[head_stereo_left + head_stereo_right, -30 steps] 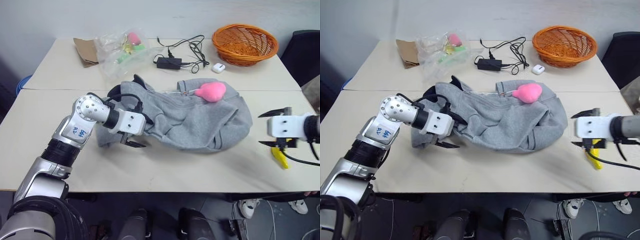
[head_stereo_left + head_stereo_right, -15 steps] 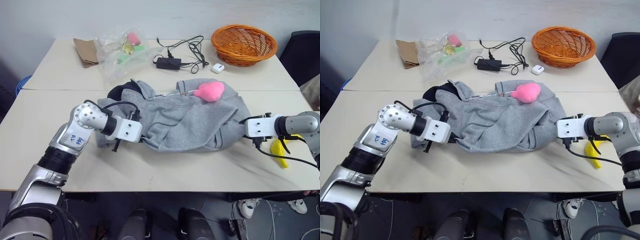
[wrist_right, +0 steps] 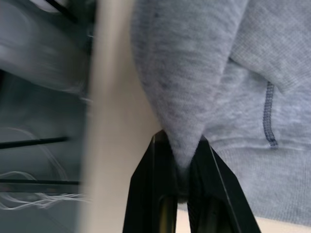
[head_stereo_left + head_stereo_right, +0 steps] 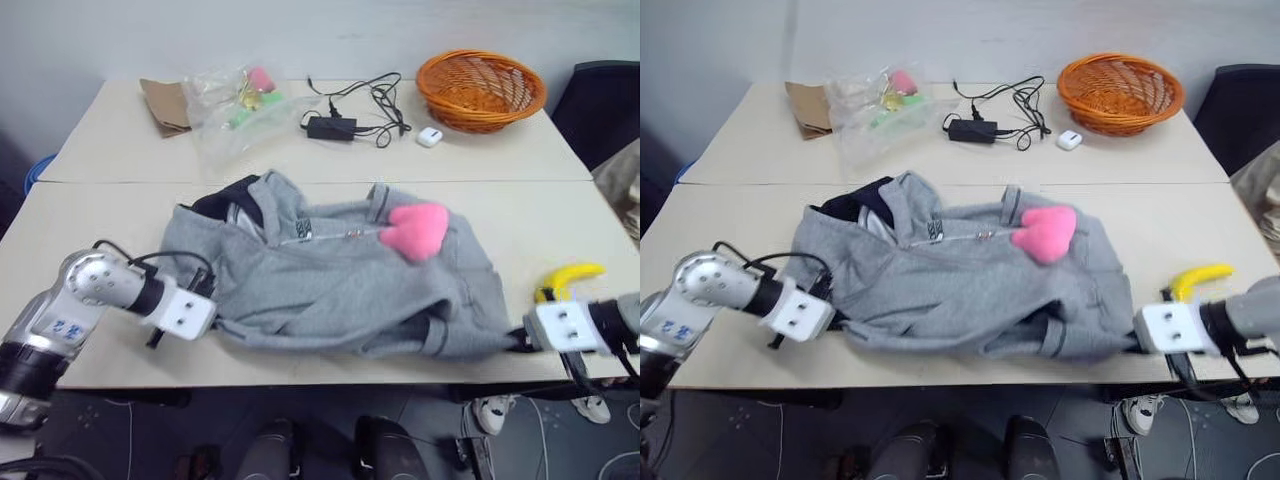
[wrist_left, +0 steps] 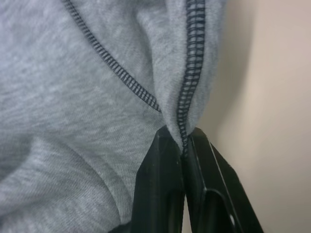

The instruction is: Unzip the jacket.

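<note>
1. Since a second ago the jacket (image 4: 340, 290) has been dragged toward the near edge of the tabletop (image 4: 100, 215) and stretched flatter. Both arms have drawn back to that edge, and both sets of jaws have gone from wide to clamped.
2. The left gripper (image 5: 183, 148) has its jaws pinched on a stitched seam fold at the jacket's left edge.
3. The right gripper (image 3: 181, 167) has its jaws pinched on a bunched fold at the jacket's right edge.
4. Holding opposite edges probably serves to spread the cloth taut, so the zip lies straight and reachable.
5. A pink toy (image 4: 415, 230) rests on the jacket, right of the collar, close to the zip line; it may get in the way.
6. A banana (image 4: 568, 278) lies just right of the jacket.
</note>
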